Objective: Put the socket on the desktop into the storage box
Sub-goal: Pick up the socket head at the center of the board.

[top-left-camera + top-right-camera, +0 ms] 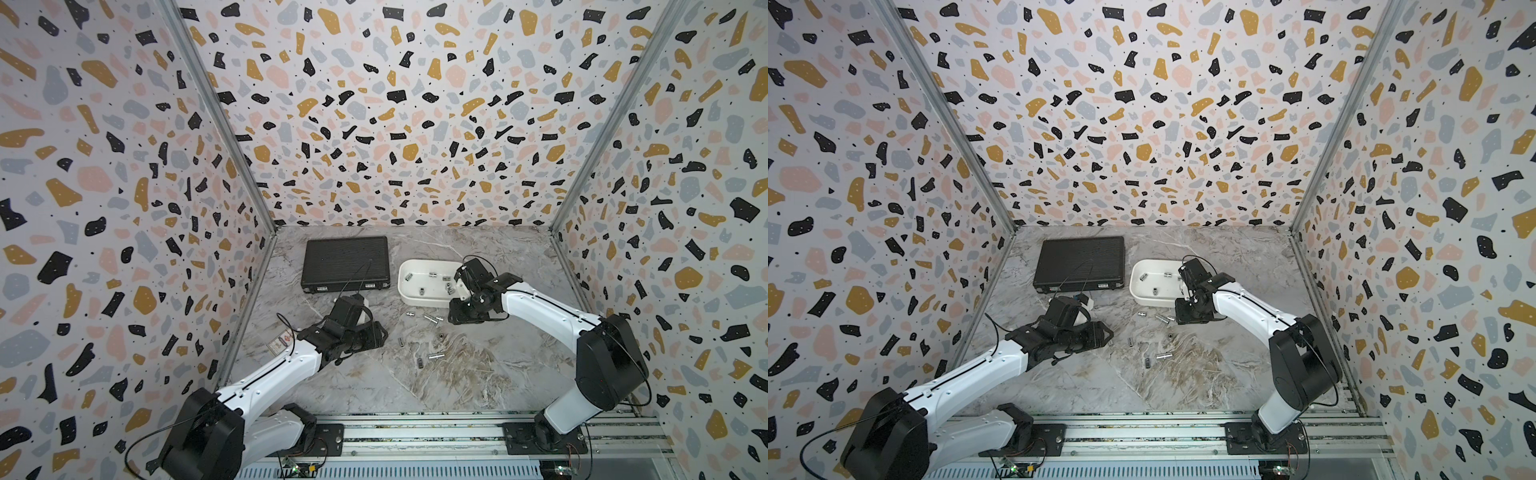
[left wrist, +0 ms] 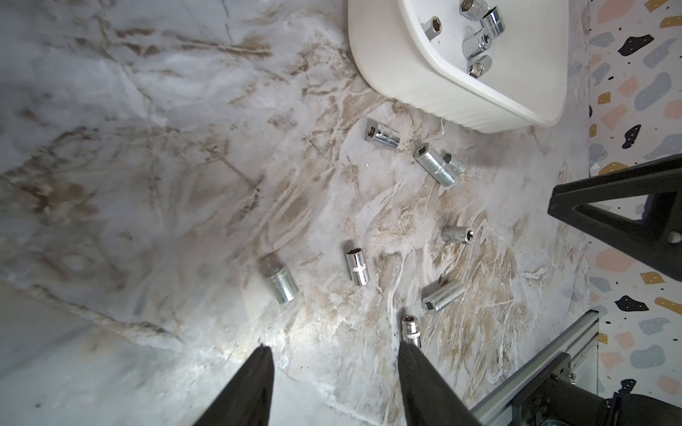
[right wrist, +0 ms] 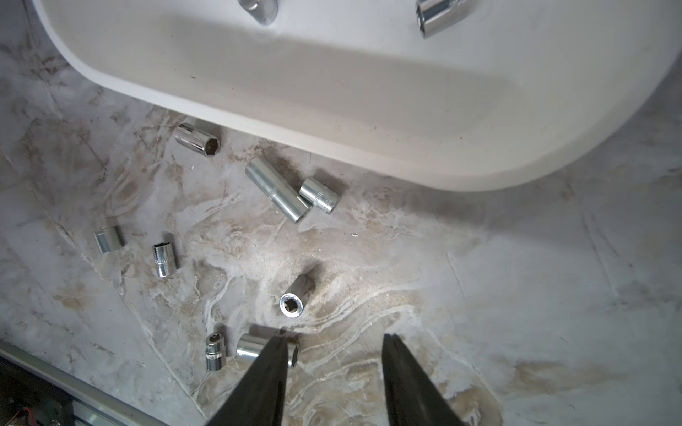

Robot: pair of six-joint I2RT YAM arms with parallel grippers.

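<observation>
Fingers of the left gripper stand apart, with nothing between them. Right gripper: fingers likewise spread and empty.

Desktop: grey-white marble pattern, bears all items.

Black case: ribbed and closed. It lies at the far left of the desktop, apart from the storage box.

Storage box: white tub standing on the desktop to the right of the case. In both top views the right arm reaches over its right end. Several stored sockets lie inside it.

Loose sockets: eight chrome pieces counted in the left wrist view. All lie on the desktop on the near side of the box, none in either gripper.
- A long socket and a short socket lie touching, near the box wall.
- A wide socket lies just beside that wall.
- An end-on socket shows its open end to the right wrist camera.
- In that view one right finger covers part of a further piece.
- A small knurled socket lies just beside a left fingertip. Contact cannot be determined.
</observation>
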